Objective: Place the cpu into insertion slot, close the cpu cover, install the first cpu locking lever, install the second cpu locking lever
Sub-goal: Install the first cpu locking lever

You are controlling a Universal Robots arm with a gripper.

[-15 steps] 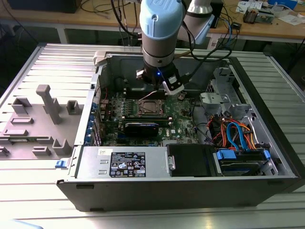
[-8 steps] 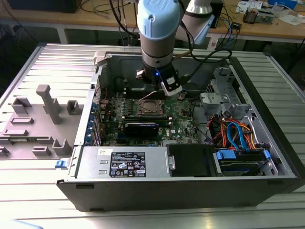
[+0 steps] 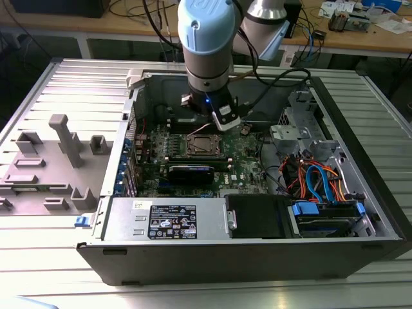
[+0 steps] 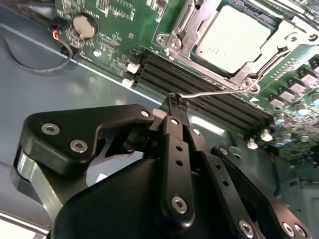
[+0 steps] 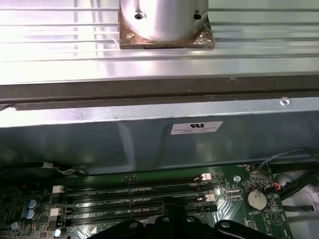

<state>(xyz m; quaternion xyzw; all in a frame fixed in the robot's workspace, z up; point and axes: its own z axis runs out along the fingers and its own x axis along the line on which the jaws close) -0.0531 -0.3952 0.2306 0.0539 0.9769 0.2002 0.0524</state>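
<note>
The cpu (image 4: 230, 37), a silver-grey square, lies flat in the insertion slot (image 3: 203, 145) on the green board. The cpu cover (image 4: 180, 26), a metal frame, lies down around it. A thin wire locking lever (image 4: 214, 92) sticks out from the socket's corner over the memory slots. In the second wrist view my gripper (image 4: 175, 103) is shut, its black fingertips pinching the lever's free end. In the exterior view the gripper (image 3: 224, 121) hangs just behind the socket, inside the open computer case. A second wire lever (image 4: 273, 56) runs along the socket's other side.
Black memory slots (image 4: 209, 94) lie under the lever. A coin battery (image 4: 83, 25) and thin cables sit near the case wall (image 5: 149, 134). A long black card (image 3: 190, 172), the power supply (image 3: 167, 219) and blue-orange drive cables (image 3: 322, 180) crowd the case. A grey fixture (image 3: 58, 154) stands outside.
</note>
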